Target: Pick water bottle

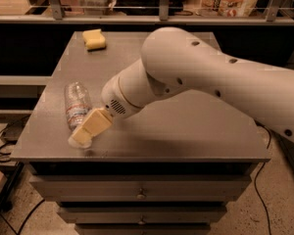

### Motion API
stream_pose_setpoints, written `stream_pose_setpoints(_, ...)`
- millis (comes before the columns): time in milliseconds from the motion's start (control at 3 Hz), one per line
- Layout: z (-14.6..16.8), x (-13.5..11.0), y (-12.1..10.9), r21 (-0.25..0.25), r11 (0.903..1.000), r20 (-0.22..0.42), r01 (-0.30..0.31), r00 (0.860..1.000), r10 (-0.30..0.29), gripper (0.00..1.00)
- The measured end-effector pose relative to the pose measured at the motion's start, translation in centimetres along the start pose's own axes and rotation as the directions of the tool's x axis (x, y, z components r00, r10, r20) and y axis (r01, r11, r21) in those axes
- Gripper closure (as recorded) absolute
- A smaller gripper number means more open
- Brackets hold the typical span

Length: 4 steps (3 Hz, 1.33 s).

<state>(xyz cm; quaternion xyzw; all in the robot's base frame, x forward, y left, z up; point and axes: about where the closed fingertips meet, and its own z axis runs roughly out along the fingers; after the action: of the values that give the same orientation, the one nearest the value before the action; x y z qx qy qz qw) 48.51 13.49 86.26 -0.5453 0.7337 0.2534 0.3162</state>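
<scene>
- Camera view, progress: the bottle (76, 104) lies on its side on the counter (186, 131), near the left edge and towards the front. Its length runs roughly from back to front. It is not lifted, and all of it that shows rests flat on the counter, so I judge that the pick is not yet done.
- Camera view, what is left: the reach looks about finished, since the tool (85, 133) is already at the bottle's near end. What remains, as I judge it, is to get a firm hold, raise the bottle off the counter and carry it off.
- Camera view, the tool: it hangs low at the end of the arm (201, 77), angled down and to the left. Its tan tip lies over the bottle's front end, close to the counter's front left corner. It covers that end, so it seems to touch the bottle or sit just beside it. I cannot tell how far open it is, nor whether it has hold of anything.
- Camera view, the rest: a yellow sponge (94, 38) sits at the back left of the counter, well apart from the bottle and the tool. The bottle's label band shows clear of the tool, about midway along it.
</scene>
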Motion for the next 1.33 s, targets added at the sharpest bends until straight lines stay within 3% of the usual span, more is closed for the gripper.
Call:
stream_pose_setpoints(667,2.8,-1.2,-0.1,-0.028,0.9993,-0.021,-0.024,1.0,0.023,0.0)
stream_pose_setpoints(1000,3.3,-1.1,-0.2,-0.017,0.9985,-0.038,-0.053,0.998,0.052,0.0)
stream_pose_setpoints(1333,3.3,-0.4,-0.7,0.008,0.9961,-0.055,-0.087,0.995,0.088,0.17)
